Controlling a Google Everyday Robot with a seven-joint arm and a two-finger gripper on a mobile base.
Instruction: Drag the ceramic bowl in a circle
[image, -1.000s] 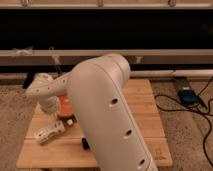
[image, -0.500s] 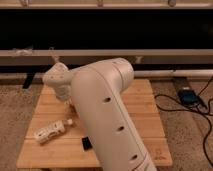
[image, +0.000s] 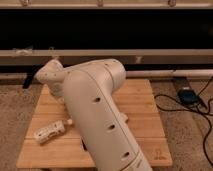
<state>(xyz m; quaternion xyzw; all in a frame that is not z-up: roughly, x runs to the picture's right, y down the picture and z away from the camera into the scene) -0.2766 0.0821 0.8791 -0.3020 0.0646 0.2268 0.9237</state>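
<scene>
Nearest you, the bulky white robot arm rose across the pale wooden slatted counter. A white elongated plastic object lay near the front-left corner. The orange-red ceramic bowl was out of your sight, so you could not place it. The end effector hung over the far-left corner, and you couldn't tell whether it was clenched or released.

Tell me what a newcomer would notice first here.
The big white arm fills the middle, reaching over the wooden table, its gripper above the table's back-left corner. A small white object lies at the table's front left, and a blue device with cables sits on the floor at right. The ceramic bowl is not in sight.
</scene>
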